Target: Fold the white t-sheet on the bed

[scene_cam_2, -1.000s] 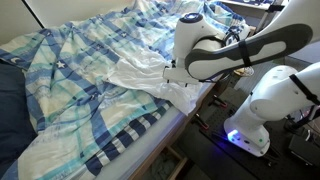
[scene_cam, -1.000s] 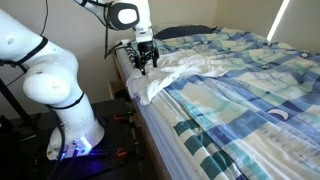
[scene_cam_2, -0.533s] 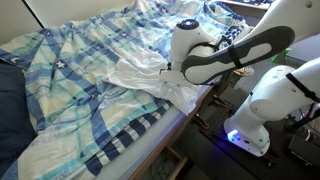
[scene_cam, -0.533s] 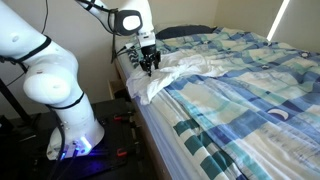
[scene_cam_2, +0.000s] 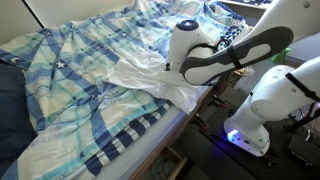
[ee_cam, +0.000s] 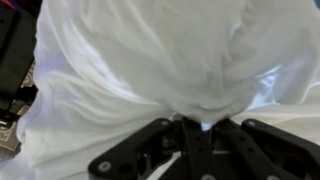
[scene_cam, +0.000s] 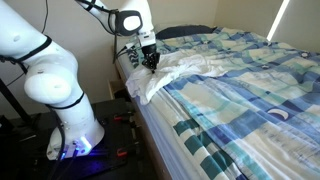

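The white t-sheet [scene_cam: 178, 66] lies crumpled at the bed's edge, partly hanging over the side, and shows in both exterior views [scene_cam_2: 142, 76]. My gripper [scene_cam: 150, 62] is pressed down into its middle. In the wrist view the white cloth [ee_cam: 150, 60] fills the frame. There the gripper [ee_cam: 198, 124] has its black fingers [ee_cam: 190, 140] drawn together with a fold of the cloth pinched between the tips. In an exterior view the arm's white wrist [scene_cam_2: 188, 40] hides the fingertips.
A blue and white plaid bedcover [scene_cam: 250, 70] spreads over the whole bed [scene_cam_2: 70, 80]. A dark pillow [scene_cam: 185, 32] lies at the head. The robot's base [scene_cam: 60, 100] stands on a black platform beside the bed, with cables around it.
The fingers have come together on the white cloth; they stood open a second ago. The arm has stayed almost in place at the bed's edge.
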